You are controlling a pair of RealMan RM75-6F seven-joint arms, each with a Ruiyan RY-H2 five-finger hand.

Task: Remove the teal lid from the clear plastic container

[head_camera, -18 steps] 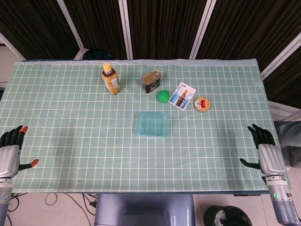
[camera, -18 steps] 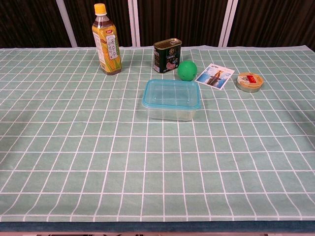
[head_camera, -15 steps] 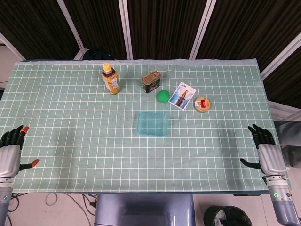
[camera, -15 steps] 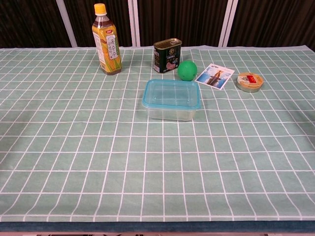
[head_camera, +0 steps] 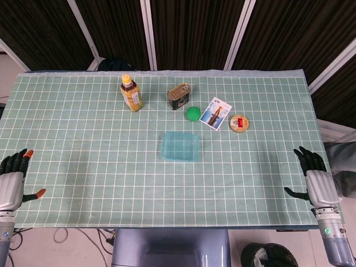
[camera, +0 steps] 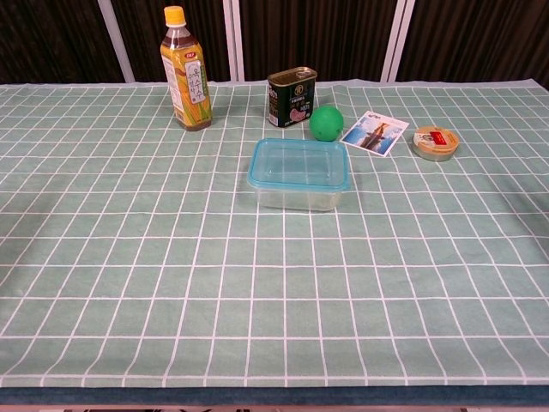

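The clear plastic container (head_camera: 181, 147) (camera: 298, 178) sits near the middle of the table with its teal lid (camera: 298, 163) seated on top. My left hand (head_camera: 11, 182) hovers at the table's near left corner, fingers apart and empty. At the near right edge is my right hand (head_camera: 312, 181), likewise spread and holding nothing. Both hands are far from the container and appear only in the head view.
Behind the container stand a yellow-capped tea bottle (camera: 185, 70), a dark tin can (camera: 291, 96) and a green ball (camera: 325, 123). A picture card (camera: 375, 133) and a small round tin (camera: 436, 142) lie at the back right. A green checked cloth (camera: 171, 275) covers the table.
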